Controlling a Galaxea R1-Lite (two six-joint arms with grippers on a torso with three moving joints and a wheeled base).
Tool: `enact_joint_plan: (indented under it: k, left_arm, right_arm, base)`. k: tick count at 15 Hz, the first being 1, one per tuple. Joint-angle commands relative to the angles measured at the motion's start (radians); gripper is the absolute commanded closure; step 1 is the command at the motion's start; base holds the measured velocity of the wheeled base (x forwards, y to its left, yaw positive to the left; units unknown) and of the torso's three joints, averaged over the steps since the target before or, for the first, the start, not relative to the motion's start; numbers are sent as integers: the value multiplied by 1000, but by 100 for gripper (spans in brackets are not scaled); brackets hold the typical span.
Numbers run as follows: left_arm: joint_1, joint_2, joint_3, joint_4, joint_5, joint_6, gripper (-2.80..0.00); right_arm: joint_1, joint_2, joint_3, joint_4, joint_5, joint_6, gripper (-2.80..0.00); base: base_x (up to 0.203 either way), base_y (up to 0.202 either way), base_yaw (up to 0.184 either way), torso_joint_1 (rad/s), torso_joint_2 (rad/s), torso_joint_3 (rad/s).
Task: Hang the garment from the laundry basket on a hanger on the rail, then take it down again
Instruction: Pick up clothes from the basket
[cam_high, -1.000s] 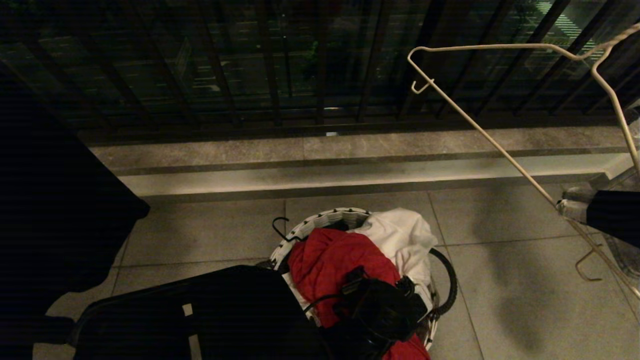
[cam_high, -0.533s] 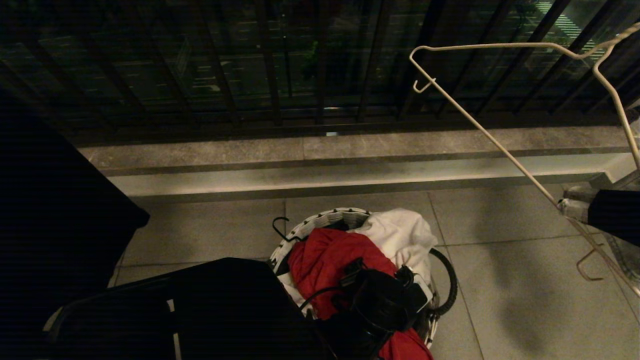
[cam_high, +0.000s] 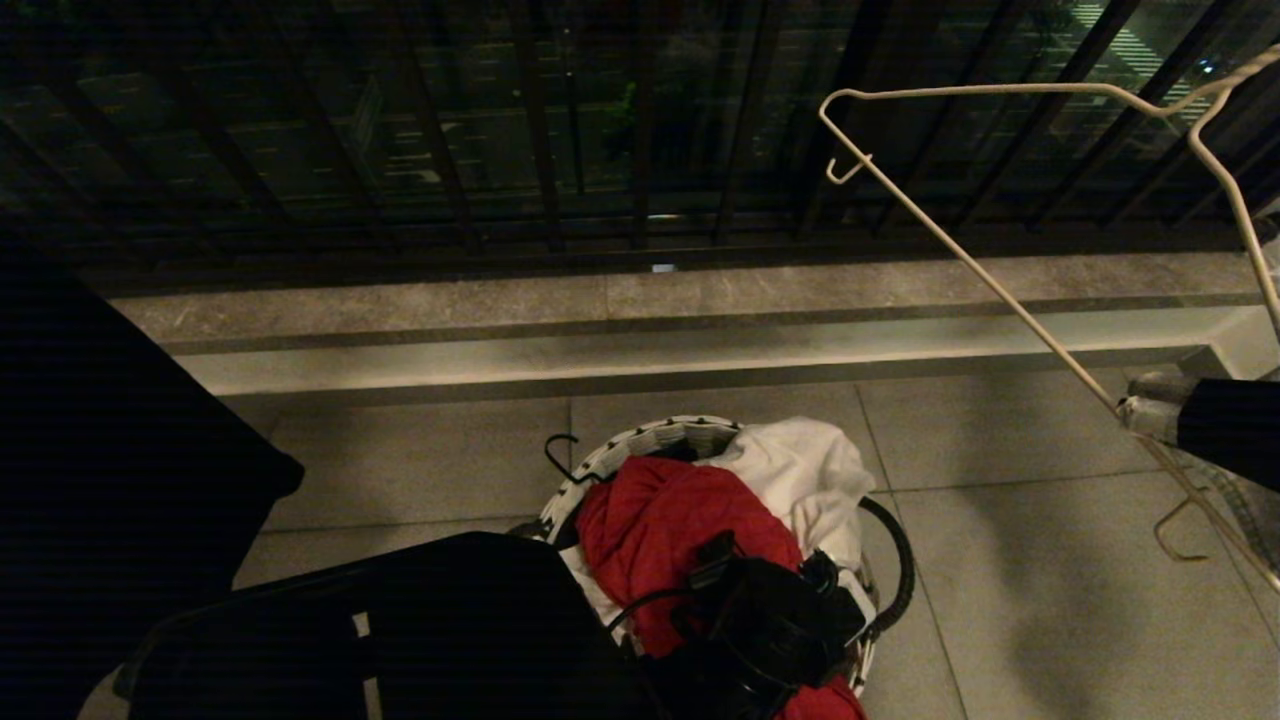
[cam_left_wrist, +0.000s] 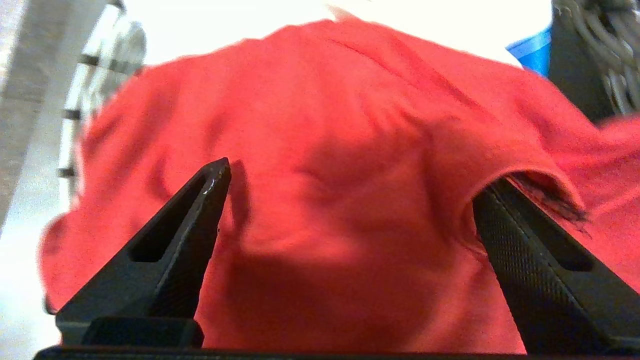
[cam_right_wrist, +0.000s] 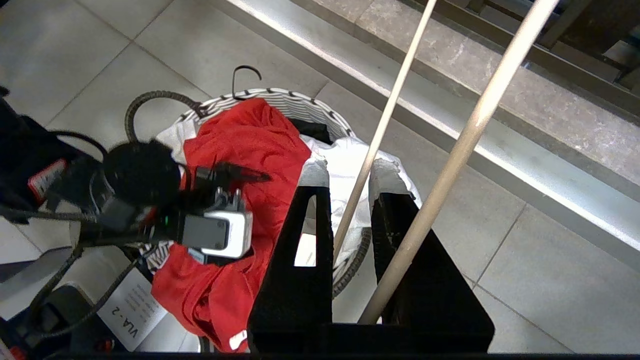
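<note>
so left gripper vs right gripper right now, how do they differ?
The left gripper is open, jaws spread wide; the right gripper is shut on the hanger's thin wire. The left gripper is down at the laundry basket, right over the red garment; the right gripper is held off to the side, above the floor. The left holds nothing yet; the right carries the hanger. Both have black fingers.

garment (cam_left_wrist: 350, 150): we see soft matt red cloth, creased
hanger (cam_high: 960, 250): thin smooth cream wire
floor (cam_high: 1000, 600): matt grey tiles
</note>
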Motion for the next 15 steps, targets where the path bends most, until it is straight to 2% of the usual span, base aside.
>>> enact_joint_plan:
  k: [1, 14, 15]
  left_arm:
    - [-9, 26, -1, -5, 3, 4, -280]
    - [-14, 39, -19, -6, 29, 11, -280]
    - [-14, 39, -19, -6, 29, 11, 0]
  right_arm:
    - [-4, 1, 0, 0, 3, -3, 0]
    - [-16, 0, -5, 0, 5, -3, 0]
    - [-15, 0, -5, 0, 5, -3, 0]
  base:
    - [0, 0, 0, 0, 0, 0]
    - [0, 0, 0, 0, 0, 0]
    - [0, 0, 0, 0, 0, 0]
